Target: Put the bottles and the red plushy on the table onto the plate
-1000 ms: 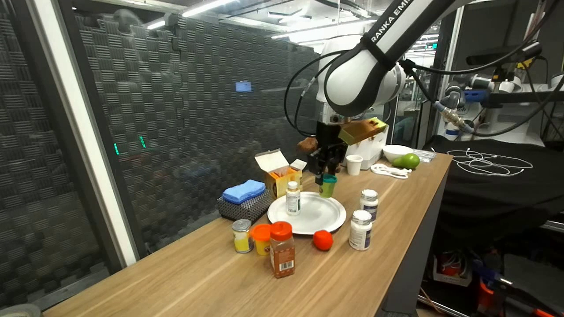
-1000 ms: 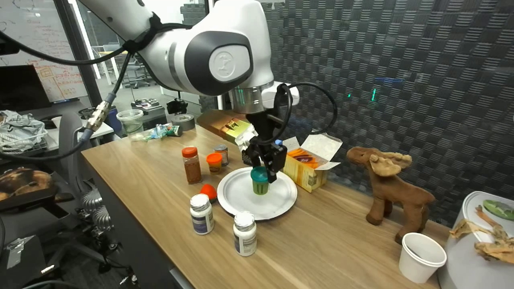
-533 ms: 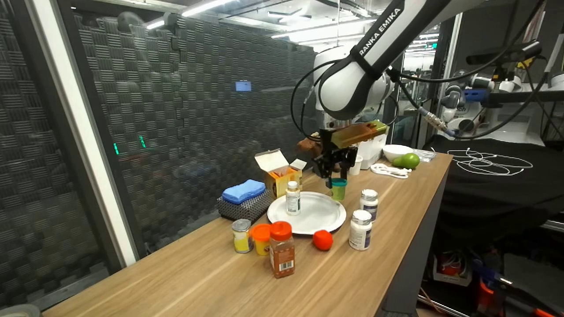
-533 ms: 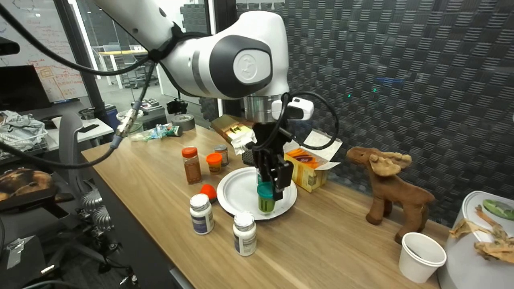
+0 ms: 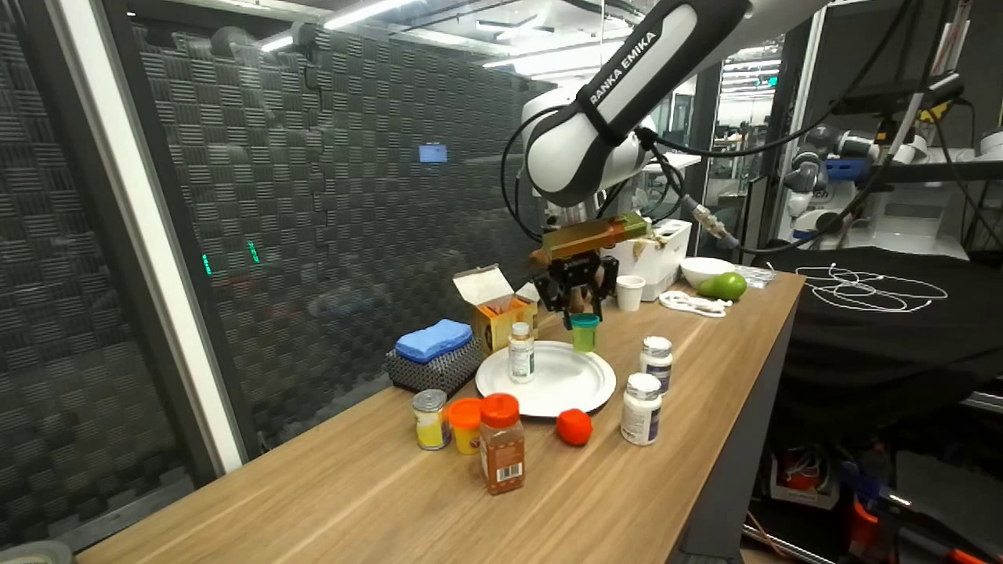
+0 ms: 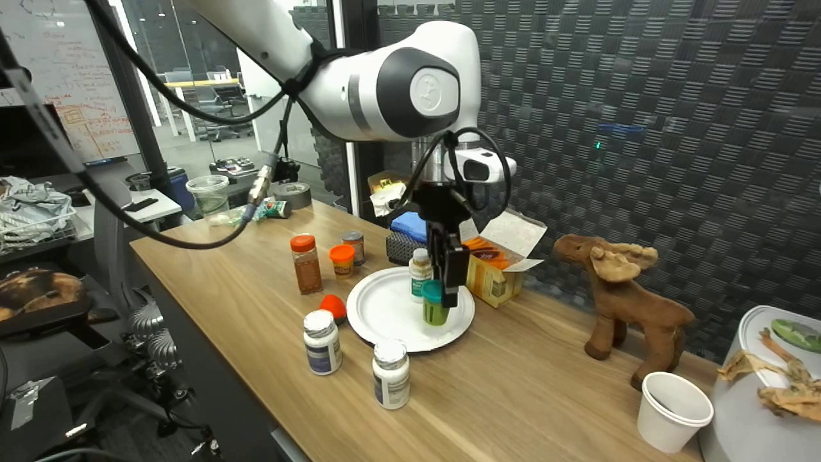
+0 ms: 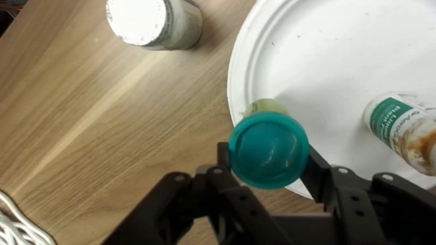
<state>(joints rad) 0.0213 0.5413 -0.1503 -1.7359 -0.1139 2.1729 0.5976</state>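
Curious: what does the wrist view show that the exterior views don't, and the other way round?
Only the wrist view: the words "Liquid Plant", readable on the white bottle; from outside, that lettering is too small.

Only the exterior views: the red plushy, the red-capped bottle, the orange-lidded tub and the open yellow box.

Both: the plate with that white bottle on it, the wooden table, and the gripper closed on the teal-lidded tub. They also share a pale-capped bottle, though only the exterior views show two of those.
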